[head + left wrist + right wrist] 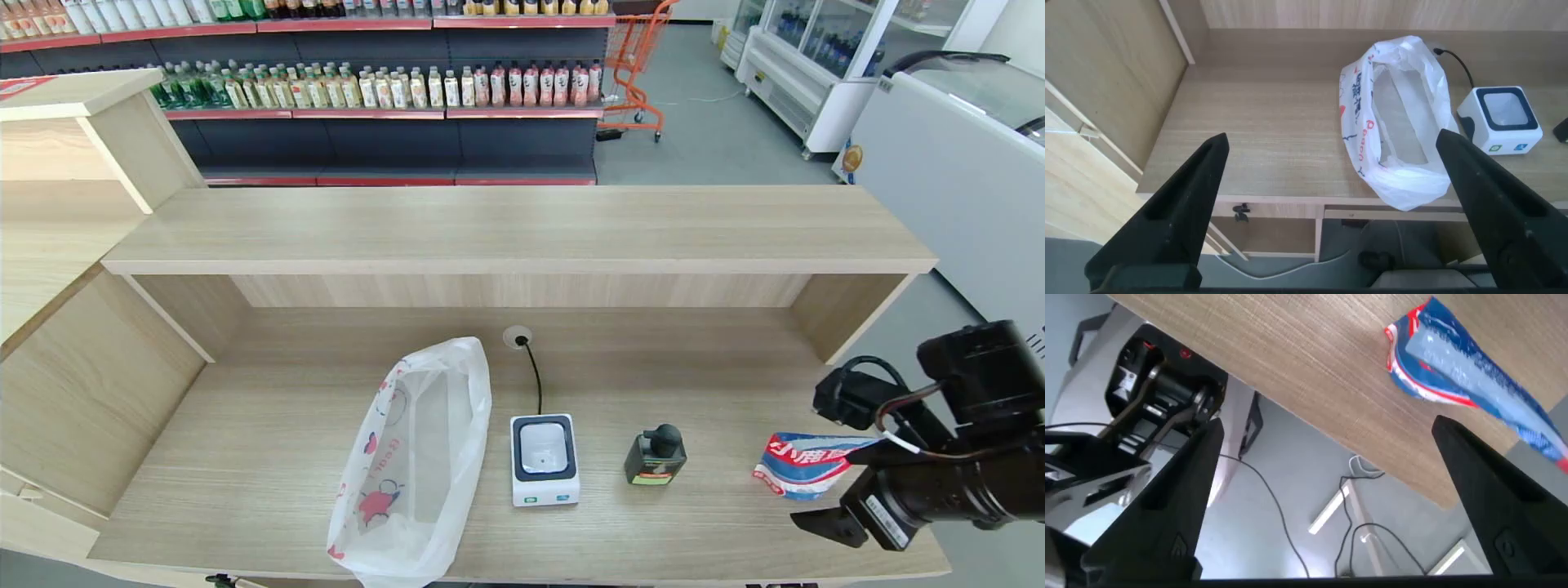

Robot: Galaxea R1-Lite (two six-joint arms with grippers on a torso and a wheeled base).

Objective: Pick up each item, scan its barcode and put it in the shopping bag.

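the right gripper (824,487) hung with its black fingers spread apart at the right end of the pale wooden counter (269,457). the blue, red and white crinkled snack packet (798,467) lay flat just beside it, long axis along the counter, pointing toward the small dark bottle (655,457).

Right of the scanner (544,457), the packet's (796,469) far end is hidden behind the right gripper (820,487); the bottle's (655,457) label is too small to read.
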